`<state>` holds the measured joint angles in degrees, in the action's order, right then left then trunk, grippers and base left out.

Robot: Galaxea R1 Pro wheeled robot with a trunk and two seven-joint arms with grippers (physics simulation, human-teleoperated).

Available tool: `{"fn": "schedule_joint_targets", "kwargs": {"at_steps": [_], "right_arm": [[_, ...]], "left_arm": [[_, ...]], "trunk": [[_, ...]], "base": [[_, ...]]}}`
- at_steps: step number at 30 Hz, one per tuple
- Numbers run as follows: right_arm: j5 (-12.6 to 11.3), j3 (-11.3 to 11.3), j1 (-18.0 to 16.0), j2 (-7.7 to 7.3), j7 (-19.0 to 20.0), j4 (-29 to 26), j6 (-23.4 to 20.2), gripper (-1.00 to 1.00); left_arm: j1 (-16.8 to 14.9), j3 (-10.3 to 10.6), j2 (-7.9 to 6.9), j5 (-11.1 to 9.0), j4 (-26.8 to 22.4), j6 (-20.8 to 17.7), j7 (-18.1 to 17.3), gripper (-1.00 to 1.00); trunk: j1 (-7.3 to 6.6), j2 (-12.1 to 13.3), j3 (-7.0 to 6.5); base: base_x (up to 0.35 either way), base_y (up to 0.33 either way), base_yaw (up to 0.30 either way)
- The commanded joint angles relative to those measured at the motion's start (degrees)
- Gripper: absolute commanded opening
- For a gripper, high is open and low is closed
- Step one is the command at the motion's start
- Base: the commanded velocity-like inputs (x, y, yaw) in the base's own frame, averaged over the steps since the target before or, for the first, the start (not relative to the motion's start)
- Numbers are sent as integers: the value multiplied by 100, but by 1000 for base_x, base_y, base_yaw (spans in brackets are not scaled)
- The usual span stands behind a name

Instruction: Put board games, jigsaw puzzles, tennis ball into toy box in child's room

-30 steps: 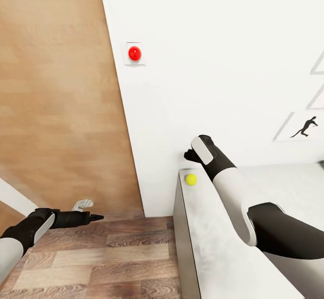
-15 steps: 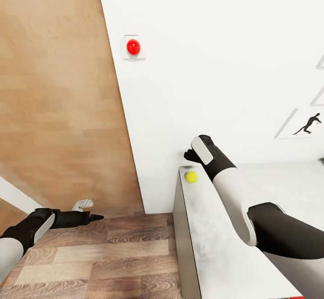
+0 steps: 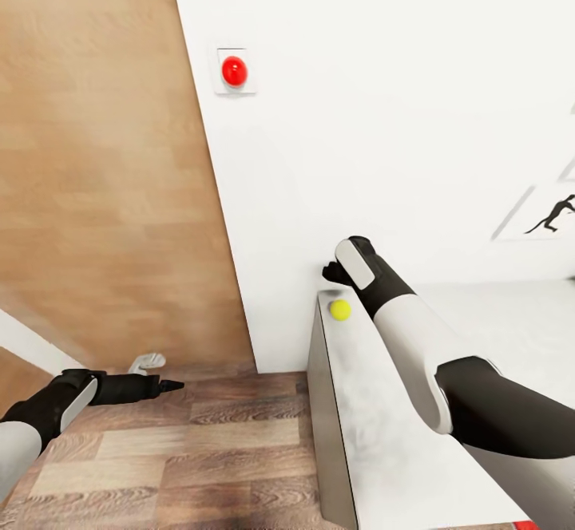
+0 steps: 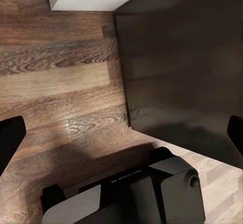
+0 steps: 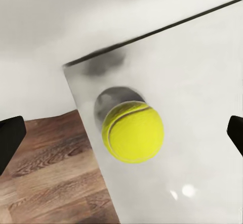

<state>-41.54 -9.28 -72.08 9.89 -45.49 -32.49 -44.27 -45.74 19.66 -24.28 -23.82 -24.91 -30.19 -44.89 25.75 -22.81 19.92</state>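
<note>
Yellow tennis ball (image 3: 339, 310) sits at the white glossy table (image 3: 399, 434) corner by the white wall (image 3: 383, 115); wood-plank floor (image 3: 176, 450) beside. Right gripper (image 3: 334, 273) above ball, left gripper (image 3: 164, 385) over floor, both jaws wide.

Illumination was bright and even on the plain white wall (image 3: 383, 115). The yellow felt tennis ball (image 5: 133, 131) cast a soft grey shadow on the glossy white tabletop (image 5: 202, 82). The left wrist render was dim and slightly soft
</note>
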Motion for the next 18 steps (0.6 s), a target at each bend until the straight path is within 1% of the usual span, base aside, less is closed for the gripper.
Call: {"fn": "schedule_joint_targets", "kwargs": {"at_steps": [1, 13, 18], "right_arm": [[-57, -29, -23, 2, -57, -4, -15, 100], [-63, -39, -219, 11, -82, -3, -25, 100], [-58, -39, -233, -32, -77, -3, -105, 100]], "left_arm": [[-5, 30, -7, -52, -5, -44, 2, 100], [-5, 29, -7, -52, -5, -43, 7, 100], [-5, 29, -7, -52, -5, -41, 6, 100]], "trunk": [[3, -11, 20], [3, -11, 133], [3, -11, 180]], "base": [[0, 0, 0], [0, 0, 0], [0, 0, 0]]}}
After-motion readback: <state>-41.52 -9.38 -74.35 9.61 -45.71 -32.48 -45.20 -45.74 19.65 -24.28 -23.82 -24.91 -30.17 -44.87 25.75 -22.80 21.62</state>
